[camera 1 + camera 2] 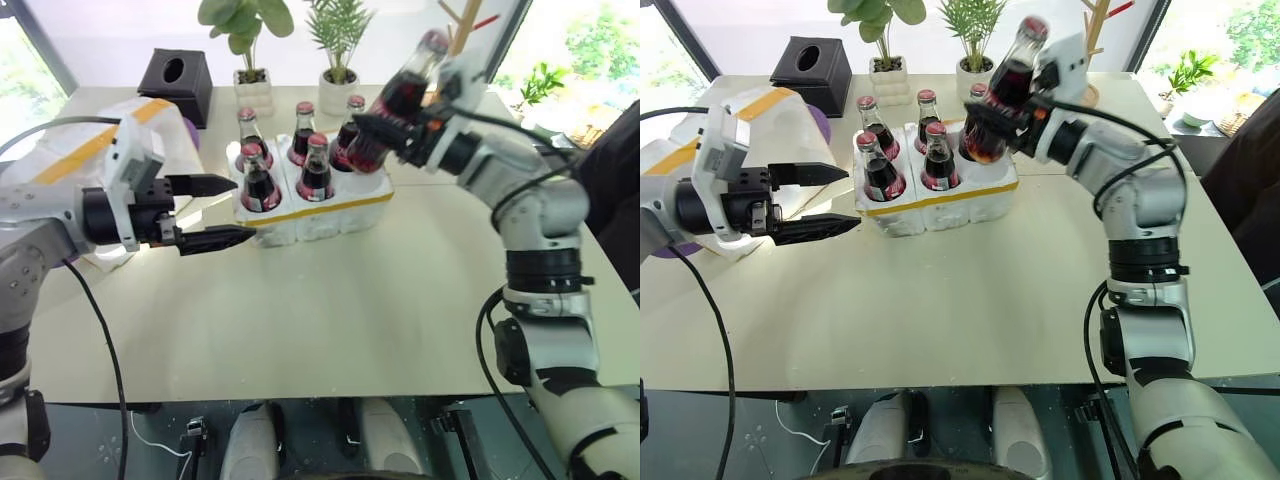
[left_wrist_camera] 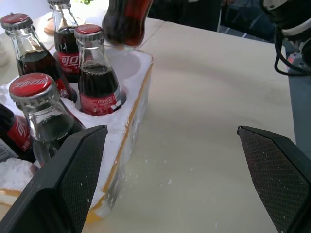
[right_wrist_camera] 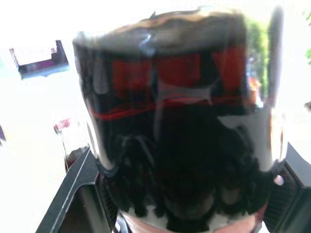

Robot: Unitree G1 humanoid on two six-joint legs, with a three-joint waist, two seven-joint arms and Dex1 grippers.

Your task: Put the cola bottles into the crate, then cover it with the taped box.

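Observation:
The crate point(image 1: 330, 212) stands mid-table with several cola bottles point(image 1: 259, 180) upright in its wells. My right gripper point(image 1: 374, 136) is shut on the lower body of another cola bottle point(image 1: 404, 92), which hangs tilted above the crate's near right corner. In the left wrist view its base point(image 2: 124, 24) hovers over the empty well point(image 2: 130, 62). In the right wrist view this bottle point(image 3: 180, 136) sits between the fingers. My left gripper point(image 1: 244, 210) is open, level, just left of the crate and holds nothing. The taped box point(image 1: 92, 150) lies at the far left behind my left arm.
A black tissue box point(image 1: 178, 80) and two potted plants point(image 1: 250, 60) point(image 1: 338, 60) stand at the table's back edge. The beige tabletop point(image 1: 380, 300) in front of the crate is bare up to its front edge.

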